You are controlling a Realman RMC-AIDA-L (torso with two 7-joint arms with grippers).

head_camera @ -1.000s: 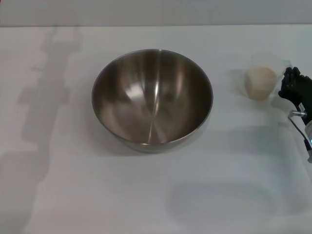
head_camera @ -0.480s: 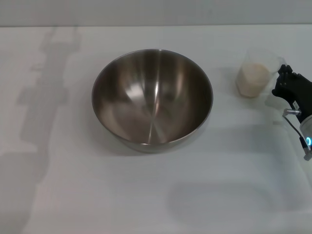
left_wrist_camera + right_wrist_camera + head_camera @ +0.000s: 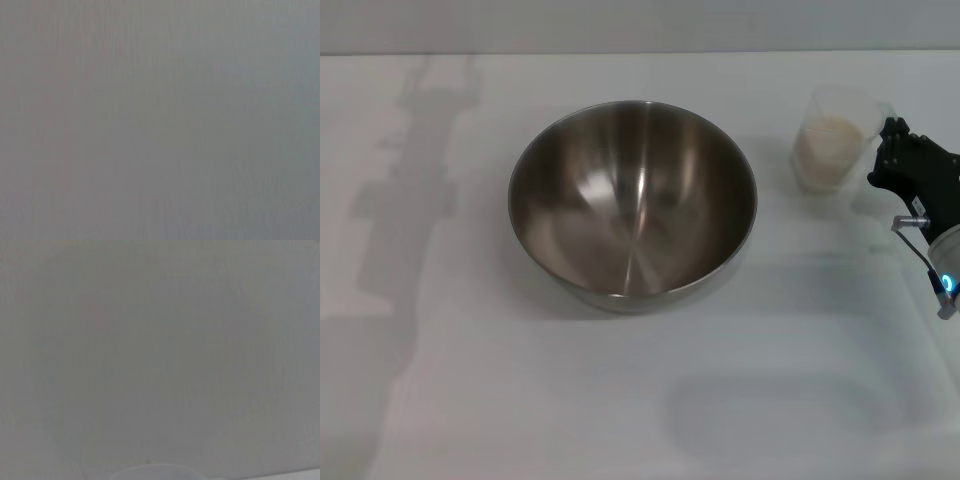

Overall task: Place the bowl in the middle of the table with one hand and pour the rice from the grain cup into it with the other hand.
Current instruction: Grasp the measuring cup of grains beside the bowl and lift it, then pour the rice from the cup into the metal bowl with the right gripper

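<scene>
**Bowl centred; right gripper at the grain cup**

We see nothing of the left gripper in any view; only a shadow [image 3: 415,190] falls across the left part of the table [image 3: 520,400]. The left wrist view gives a blank grey field.

Near the middle of the table we note the bowl [image 3: 632,200], upright, with no grains inside it.

Right of the bowl, and apart from it, we find the grain cup [image 3: 835,140]. It looks roughly upright, with the rice [image 3: 828,138] filling its lower part as a pale mass.

At the right edge, the right gripper [image 3: 886,150] meets the cup's right side, where the handle would be. Its fingers are closed, and they grip the cup. The right wrist view shows only pale surface with a faint curved edge low down.
</scene>
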